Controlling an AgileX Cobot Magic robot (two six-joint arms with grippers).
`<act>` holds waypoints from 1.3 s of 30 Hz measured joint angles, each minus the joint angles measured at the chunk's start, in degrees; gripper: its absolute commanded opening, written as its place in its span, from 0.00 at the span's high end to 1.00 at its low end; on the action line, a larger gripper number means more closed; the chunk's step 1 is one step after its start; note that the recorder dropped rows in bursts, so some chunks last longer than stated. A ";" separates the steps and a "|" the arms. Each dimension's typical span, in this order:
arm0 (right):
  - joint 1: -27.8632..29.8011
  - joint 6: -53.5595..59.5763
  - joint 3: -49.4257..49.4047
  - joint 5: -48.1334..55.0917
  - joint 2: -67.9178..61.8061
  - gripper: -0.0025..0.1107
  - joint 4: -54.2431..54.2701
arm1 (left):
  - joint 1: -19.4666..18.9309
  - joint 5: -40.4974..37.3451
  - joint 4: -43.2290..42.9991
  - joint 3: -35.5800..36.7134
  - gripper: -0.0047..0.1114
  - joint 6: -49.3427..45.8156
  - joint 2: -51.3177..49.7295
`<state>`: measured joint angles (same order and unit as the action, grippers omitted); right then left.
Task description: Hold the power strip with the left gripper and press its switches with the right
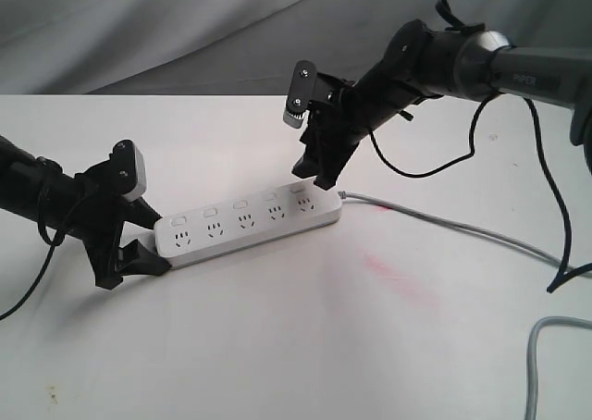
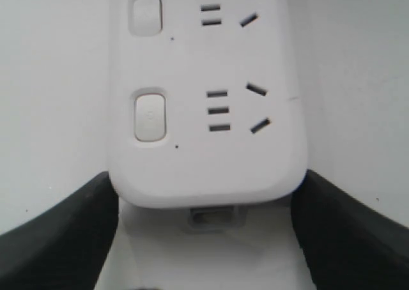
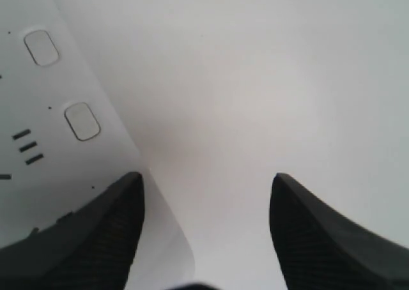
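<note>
Your left gripper [image 1: 151, 242] pinches the power strip [image 1: 245, 218], whose cordless end sits between its fingers. Your right gripper [image 1: 317, 172], fingers spread, hangs over the end switches [image 1: 239, 202]; the cord [image 1: 444, 221] trails just beyond. You cannot tell whether it touches them.

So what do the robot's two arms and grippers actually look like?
Left gripper: black jaws, small light-grey block, thin black arm trailing black cable. Right gripper: black jaws, light-grey screwed block, thicker dark-grey arm with white lettering and a looping black cable.
</note>
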<state>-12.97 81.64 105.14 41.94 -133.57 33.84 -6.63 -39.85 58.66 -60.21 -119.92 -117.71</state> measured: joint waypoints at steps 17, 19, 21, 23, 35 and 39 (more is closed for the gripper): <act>0.00 -0.20 0.00 -1.95 -2.50 0.50 2.93 | 0.00 0.00 0.00 0.00 0.44 0.00 0.00; 0.00 -0.20 0.00 -1.95 -2.50 0.50 2.93 | 0.00 0.00 0.00 0.00 0.44 0.00 0.00; 0.00 -0.20 0.00 -1.95 -2.50 0.50 2.81 | 0.00 0.00 0.00 0.00 0.44 0.00 0.00; 0.00 -0.20 0.00 -1.83 -2.50 0.50 2.63 | 0.00 0.00 0.00 0.00 0.44 0.00 0.00; 0.00 0.32 -1.14 -1.63 -2.53 0.50 1.97 | 0.00 0.00 0.00 0.00 0.44 0.00 0.00; 0.00 2.58 -3.26 -3.48 -1.71 0.50 3.38 | 0.00 0.00 0.00 0.00 0.44 0.00 0.00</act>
<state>-12.97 84.22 101.87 38.45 -135.29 37.22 -6.63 -39.85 58.66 -60.21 -119.92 -117.71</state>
